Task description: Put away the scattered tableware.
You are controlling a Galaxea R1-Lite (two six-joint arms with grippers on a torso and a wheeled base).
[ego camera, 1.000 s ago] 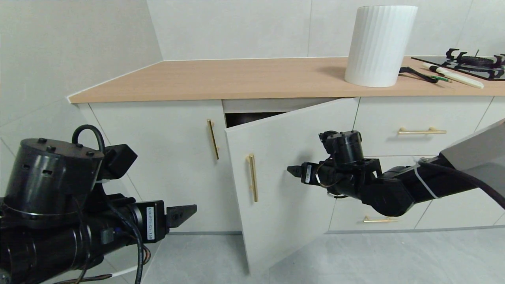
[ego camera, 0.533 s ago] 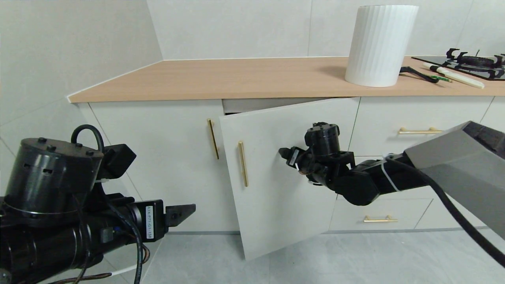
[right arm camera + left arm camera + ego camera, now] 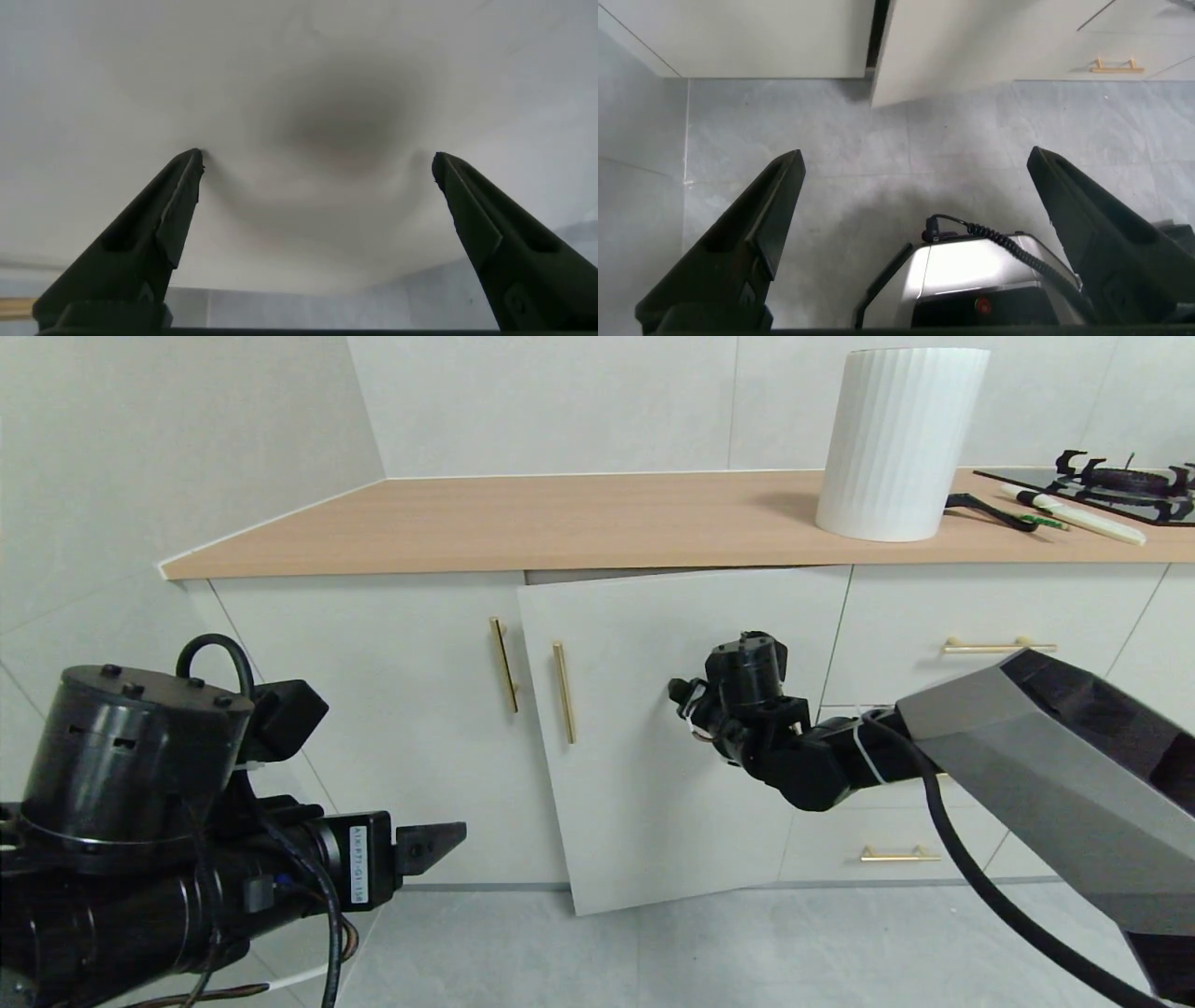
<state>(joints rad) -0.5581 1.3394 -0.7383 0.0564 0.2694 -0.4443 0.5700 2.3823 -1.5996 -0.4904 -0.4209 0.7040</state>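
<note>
Bright, even, diffuse indoor light across the kitchen. The white ribbed cylinder (image 3: 901, 443) throws a faint soft shadow leftward onto the counter (image 3: 523, 523). On the pale cabinet door (image 3: 308, 56), a hazy dark blotch of shadow sits between the spread fingers of the right hand (image 3: 316, 157).

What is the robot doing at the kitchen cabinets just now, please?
The right gripper, open, is pressed against the cabinet door and has pushed it nearly shut over the last second; a thin gap remains at the top. The left gripper hangs open and empty, low beside the cabinets.
</note>
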